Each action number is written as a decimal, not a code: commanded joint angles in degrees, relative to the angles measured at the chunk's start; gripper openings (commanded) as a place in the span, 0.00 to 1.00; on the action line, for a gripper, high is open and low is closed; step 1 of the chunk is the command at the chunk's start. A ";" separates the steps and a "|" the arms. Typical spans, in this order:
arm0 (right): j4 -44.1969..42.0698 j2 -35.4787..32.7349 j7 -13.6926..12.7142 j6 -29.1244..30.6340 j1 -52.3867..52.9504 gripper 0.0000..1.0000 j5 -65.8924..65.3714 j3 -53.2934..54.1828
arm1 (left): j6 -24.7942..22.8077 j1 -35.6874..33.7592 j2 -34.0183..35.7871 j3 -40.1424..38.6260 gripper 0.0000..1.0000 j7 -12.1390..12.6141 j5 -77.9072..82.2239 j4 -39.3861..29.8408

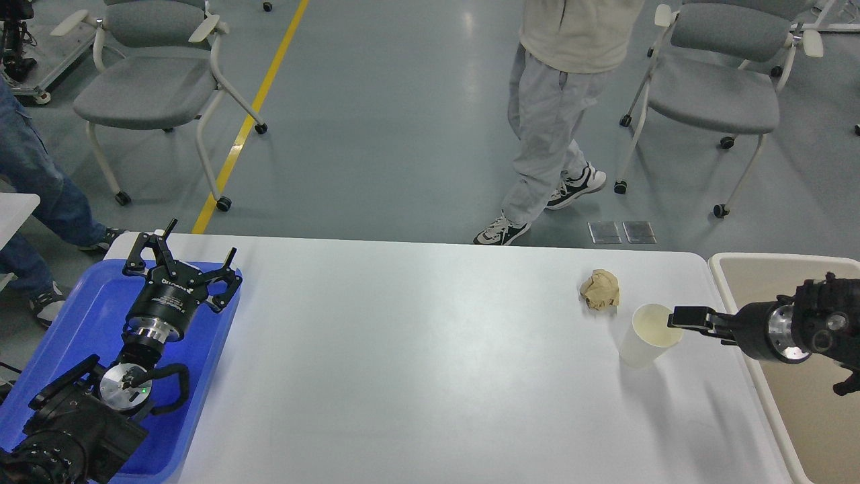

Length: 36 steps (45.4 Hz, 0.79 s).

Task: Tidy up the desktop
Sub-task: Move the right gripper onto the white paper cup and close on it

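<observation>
A: The white desktop (416, 363) fills the lower middle of the head view, its far edge running across the frame and its rounded corners showing at 10 and 2 o'clock.

B: And the arms?

A: The left gripper (195, 259) hovers over the blue tray (87, 323), which sits at the table's 9 o'clock edge. Its two fingers are spread wide, and nothing sits between them.

B: The right one?

A: The right gripper (675, 319) reaches in from 3 o'clock, its tip at the rim of a white paper cup (646, 336). The cup stands upright near the right end of the desktop. Only one dark finger is visible, lying across the rim, so I cannot tell how far the jaws stand apart or whether they pinch the cup's wall.

B: Anything else on the surface?

A: A crumpled brown paper ball (600, 289) lies just beside the cup, at its 11 o'clock, apart from the gripper.

B: Off the table?

A: A beige bin (746, 269) sits against the table's right end, under the right arm. Beyond the far edge, at 12 o'clock, a person in light trousers (547, 128) stands on the grey floor; grey chairs sit at 11 (148, 87) and 1 o'clock (719, 87), and a yellow floor line (252, 114) runs diagonally.
</observation>
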 commanded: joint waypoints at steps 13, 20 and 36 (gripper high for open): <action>-2.43 3.77 0.04 -6.23 -3.01 1.00 -0.04 -0.33 | 0.00 0.00 0.01 0.00 1.00 0.00 0.00 0.00; -2.69 4.56 0.30 -7.10 -3.19 0.99 -0.13 -0.33 | 0.00 -0.09 0.01 0.00 1.00 0.00 0.00 0.00; -2.78 4.56 1.09 -7.46 -3.89 0.35 -0.39 -1.21 | 0.00 0.00 -0.08 0.00 1.00 0.00 0.00 0.00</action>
